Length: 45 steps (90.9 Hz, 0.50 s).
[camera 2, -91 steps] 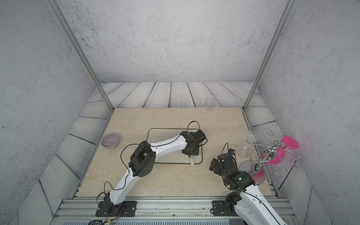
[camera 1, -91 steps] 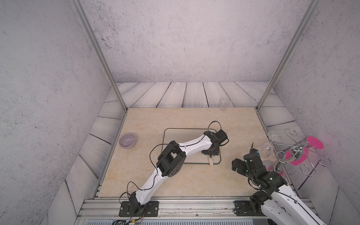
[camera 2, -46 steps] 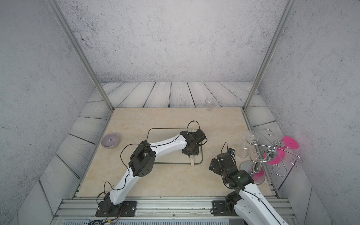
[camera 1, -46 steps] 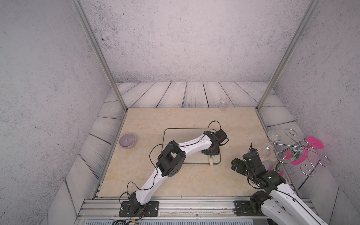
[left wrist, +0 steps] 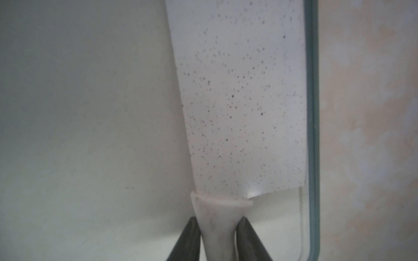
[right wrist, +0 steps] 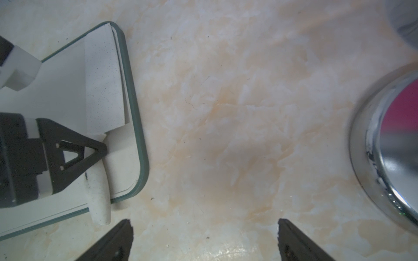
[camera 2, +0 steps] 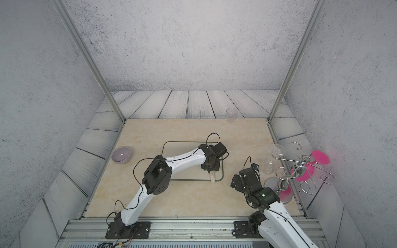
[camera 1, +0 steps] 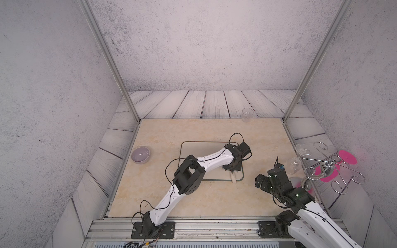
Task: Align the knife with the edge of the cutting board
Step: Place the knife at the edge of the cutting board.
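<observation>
The cutting board [camera 1: 199, 150] [camera 2: 180, 150] lies flat in the middle of the table, pale with a thin dark green rim [left wrist: 313, 113]. The knife [camera 1: 233, 178] [camera 2: 212, 178] rests on its right side. Its speckled whitish blade [left wrist: 244, 101] [right wrist: 103, 85] runs close along the right rim, slightly angled to it. The cream handle [right wrist: 99, 196] sticks out over the board's near edge. My left gripper [camera 1: 232, 169] [camera 2: 209, 169] [left wrist: 218, 220] is shut on the handle, just behind the blade. My right gripper [camera 1: 261, 182] [camera 2: 236, 182] [right wrist: 204, 222] hovers open over bare table to the right of the board, holding nothing.
A purple bowl [camera 1: 140, 154] sits at the table's left edge. At the back right stands a clear cup [camera 1: 246, 114]. A wire rack [camera 1: 328, 169] with clear and pink glasses stands at the right edge, its shiny round base [right wrist: 389, 146] near my right gripper.
My left gripper and the knife stay where they were. The right arm has shifted only slightly.
</observation>
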{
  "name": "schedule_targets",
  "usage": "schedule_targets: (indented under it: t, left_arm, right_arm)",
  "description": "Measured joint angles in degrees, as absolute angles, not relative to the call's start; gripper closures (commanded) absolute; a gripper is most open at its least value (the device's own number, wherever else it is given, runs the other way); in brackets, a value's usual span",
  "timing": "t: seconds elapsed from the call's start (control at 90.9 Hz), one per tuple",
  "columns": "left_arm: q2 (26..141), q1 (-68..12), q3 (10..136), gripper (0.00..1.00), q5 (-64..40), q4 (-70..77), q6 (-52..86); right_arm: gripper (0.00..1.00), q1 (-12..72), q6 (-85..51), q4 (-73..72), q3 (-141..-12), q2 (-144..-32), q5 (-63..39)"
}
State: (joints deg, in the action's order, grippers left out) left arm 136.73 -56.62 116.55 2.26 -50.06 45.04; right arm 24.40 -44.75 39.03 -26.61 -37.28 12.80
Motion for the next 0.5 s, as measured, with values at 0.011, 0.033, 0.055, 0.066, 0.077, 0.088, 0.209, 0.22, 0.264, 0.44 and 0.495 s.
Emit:
schedule_targets:
  t: [0.011, 0.033, 0.055, 0.066, 0.077, 0.088, 0.209, 0.22, 0.264, 0.44, 0.495]
  left_arm:
    - [136.7, -56.6, 116.6, 0.6, 2.3, -50.0, 44.9]
    - [136.7, -56.6, 116.6, 0.59, 2.3, -49.9, 44.9]
    - [136.7, -56.6, 116.6, 0.59, 2.3, -49.8, 45.0]
    - [136.7, -56.6, 116.6, 0.59, 2.2, -49.8, 44.9]
    - [136.7, -56.6, 116.6, 0.58, 2.2, -49.7, 44.8]
    - [136.7, -56.6, 116.6, 0.58, 2.2, -49.6, 44.9]
    - [136.7, -56.2, 116.6, 0.55, 2.2, -49.2, 44.8]
    - [136.7, -56.1, 116.6, 0.55, 2.2, -49.1, 44.8]
    - [136.7, -56.0, 116.6, 0.54, 2.2, -49.1, 44.8]
    - [136.6, -55.6, 116.6, 0.47, 2.2, -49.1, 44.6]
    - [136.2, -55.6, 116.4, 0.41, 2.3, -49.0, 44.5]
  right_arm:
    - [0.01, 24.4, -44.8, 39.0, -26.6, -37.3, 12.8]
    - [0.01, 24.4, -44.8, 39.0, -26.6, -37.3, 12.8]
    - [0.01, 24.4, -44.8, 39.0, -26.6, -37.3, 12.8]
    - [0.01, 24.4, -44.8, 39.0, -26.6, -37.3, 12.8]
    - [0.01, 24.4, -44.8, 39.0, -26.6, -37.3, 12.8]
    - [0.01, 24.4, -44.8, 39.0, -26.6, -37.3, 12.8]
    - [0.01, 24.4, -44.8, 39.0, -26.6, -37.3, 12.8]
    - [0.01, 24.4, -44.8, 39.0, -26.6, -37.3, 12.8]
    - [0.01, 24.4, -44.8, 39.0, -26.6, -37.3, 12.8]
    - [0.01, 24.4, -44.8, 39.0, -26.6, -37.3, 12.8]
    - [0.01, 24.4, -44.7, 39.0, -26.6, -37.3, 12.8]
